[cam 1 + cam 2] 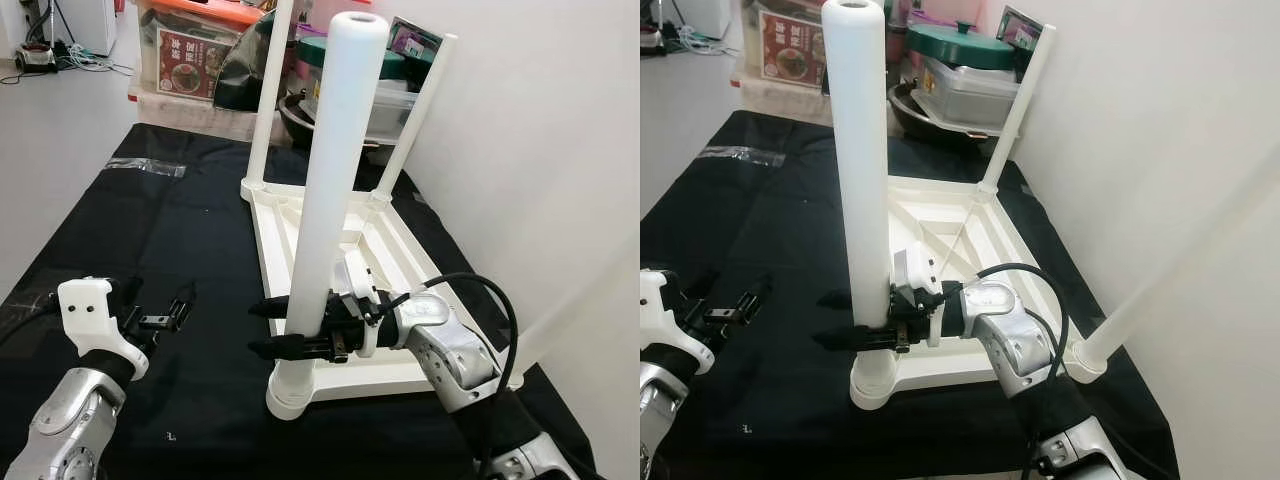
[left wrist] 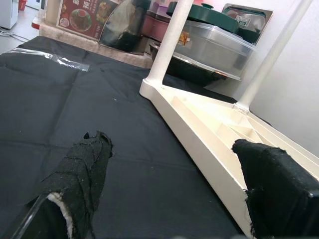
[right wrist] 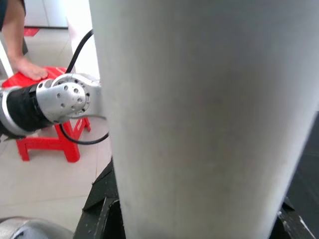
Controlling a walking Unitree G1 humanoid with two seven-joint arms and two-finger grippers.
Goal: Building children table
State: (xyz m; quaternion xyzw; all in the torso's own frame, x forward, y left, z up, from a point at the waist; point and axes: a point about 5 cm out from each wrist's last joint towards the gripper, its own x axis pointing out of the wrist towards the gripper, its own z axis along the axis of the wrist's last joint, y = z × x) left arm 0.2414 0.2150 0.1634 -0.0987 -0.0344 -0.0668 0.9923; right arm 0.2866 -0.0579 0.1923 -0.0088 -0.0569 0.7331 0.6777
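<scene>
The right end effector (image 1: pixel 270 328) is clenched around the near table leg (image 1: pixel 335 190), low down, just above its corner socket in the upturned white tabletop (image 1: pixel 400 375) lying on the black-covered counter (image 1: pixel 180 230). To seat this leg well, I judge it should be kept upright and pressed or turned straight into the socket, without tilting. The left end effector (image 1: pixel 172 312) hangs released beside it, well placed to steady the tabletop. Farther back, two legs (image 1: pixel 268 100) already stand fitted.
</scene>
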